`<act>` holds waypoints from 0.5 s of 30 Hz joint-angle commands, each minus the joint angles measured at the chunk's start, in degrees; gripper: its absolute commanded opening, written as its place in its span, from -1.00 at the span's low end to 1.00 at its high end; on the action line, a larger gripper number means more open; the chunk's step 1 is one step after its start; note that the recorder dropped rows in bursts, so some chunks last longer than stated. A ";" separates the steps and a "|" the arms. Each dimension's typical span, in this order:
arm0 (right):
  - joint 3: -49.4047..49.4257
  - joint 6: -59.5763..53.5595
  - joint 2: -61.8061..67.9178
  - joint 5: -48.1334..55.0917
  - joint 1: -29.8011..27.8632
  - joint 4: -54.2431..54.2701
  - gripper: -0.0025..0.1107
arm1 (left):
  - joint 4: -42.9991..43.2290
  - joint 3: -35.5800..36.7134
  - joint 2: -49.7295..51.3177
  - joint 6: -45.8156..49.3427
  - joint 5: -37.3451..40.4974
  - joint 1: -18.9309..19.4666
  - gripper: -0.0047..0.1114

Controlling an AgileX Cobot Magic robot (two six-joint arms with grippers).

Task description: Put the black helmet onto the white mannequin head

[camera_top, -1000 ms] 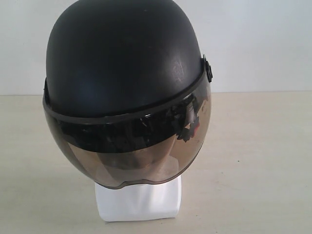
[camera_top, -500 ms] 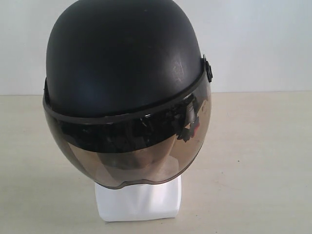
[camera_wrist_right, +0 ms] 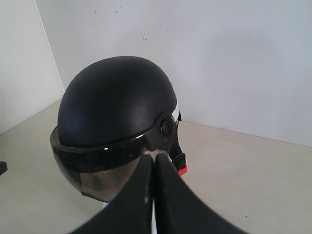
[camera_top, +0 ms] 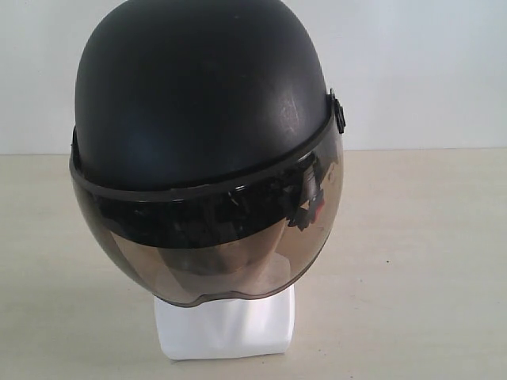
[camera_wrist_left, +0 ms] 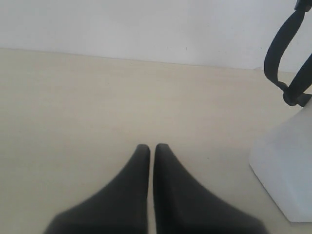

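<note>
Neither arm shows in the ext view; only the wrist views give the tools. Left tool [camera_wrist_left: 152, 146]: low over the table [camera_wrist_left: 73, 107], pointing roughly level toward the back wall [camera_wrist_left: 146, 24]. Fingers are pressed together w/ only a hairline slit btwn them, nothing gripped; their near ends are blurred. Right tool [camera_wrist_right: 155, 157]: held higher, aimed at the side of the black helmet [camera_wrist_right: 117, 102]. Fingers meet tip to tip, empty. The tips overlap the helmet's lower edge just under the round visor pivot [camera_wrist_right: 166, 126]; can't tell if they touch it.

The helmet sits on the white mannequin head [camera_top: 226, 324], centre-left of the ext view, filling the upper half, w/ the shell's top cut off by the frame edge. The smoke visor [camera_top: 214, 253] is down over the face, which is only a dim shape through the tint. Only the head's squarish base shows clearly, bottom centre, standing on the table.

In the left wrist view, a base corner and a looped black chin strap [camera_wrist_left: 282, 53] show, rest cut off. The red buckle [camera_wrist_right: 183, 170] peeks out below the helmet's edge. A dark shape [camera_wrist_right: 2, 168] at the right wrist view's edge is too cropped to identify.
</note>
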 commanded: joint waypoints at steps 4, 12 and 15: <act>9.71 -1.18 -0.19 -14.57 0.02 -0.53 -0.96 | 0.30 0.20 -0.21 0.24 -0.08 0.19 -0.84; 33.58 -0.55 -0.19 -43.87 0.02 -12.15 -0.96 | 0.30 0.20 -0.21 0.24 -0.08 0.19 -0.84; 42.00 -0.50 -0.80 -53.05 0.02 -18.43 -0.96 | 0.30 0.20 -0.21 0.24 -0.08 0.19 -0.84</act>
